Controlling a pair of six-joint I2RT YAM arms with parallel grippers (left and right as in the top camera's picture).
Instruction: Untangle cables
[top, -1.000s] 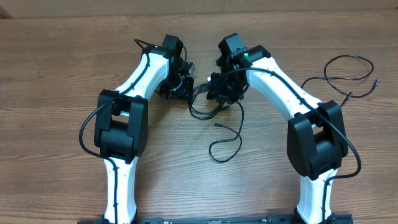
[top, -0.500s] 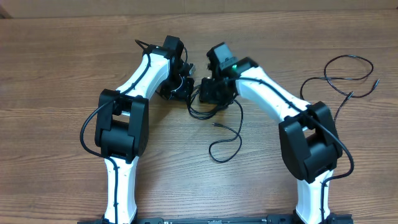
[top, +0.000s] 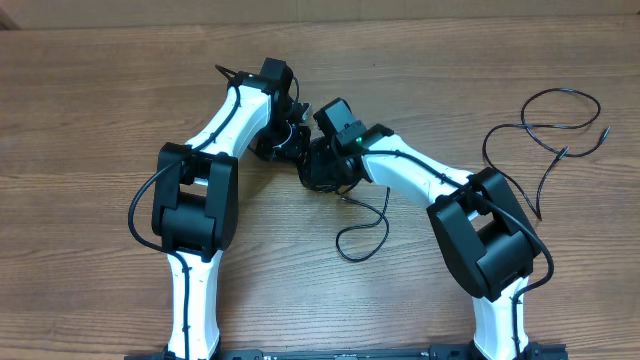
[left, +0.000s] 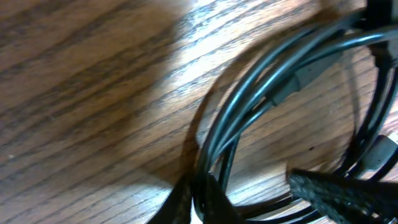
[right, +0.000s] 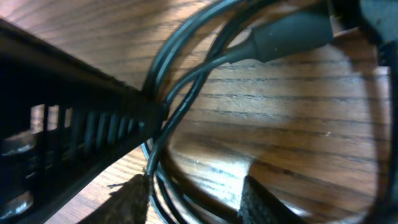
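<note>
The cables (top: 385, 232) are thin black cords; their bundle lies between the two grippers at the table's middle, and one tail loops toward the front. My left gripper (top: 290, 143) is shut on several strands of the cables (left: 249, 93), pinched between its fingers at the bottom of the left wrist view (left: 199, 194). My right gripper (top: 322, 170) sits close against the left one. In the right wrist view the right gripper (right: 196, 199) stands open over the curved strands, which run past its left finger (right: 134, 199). A grey-black plug sleeve (right: 289, 36) lies ahead.
A separate thin black cable (top: 560, 91) lies looped at the table's far right. The left gripper's dark body (right: 62, 124) fills the left of the right wrist view. The right gripper's finger (left: 336, 193) shows in the left wrist view. The table (top: 90, 100) is wood.
The right arm has swung left and brought its gripper against the left gripper over the bundle, its jaws widening. The left gripper has closed on the strands.
</note>
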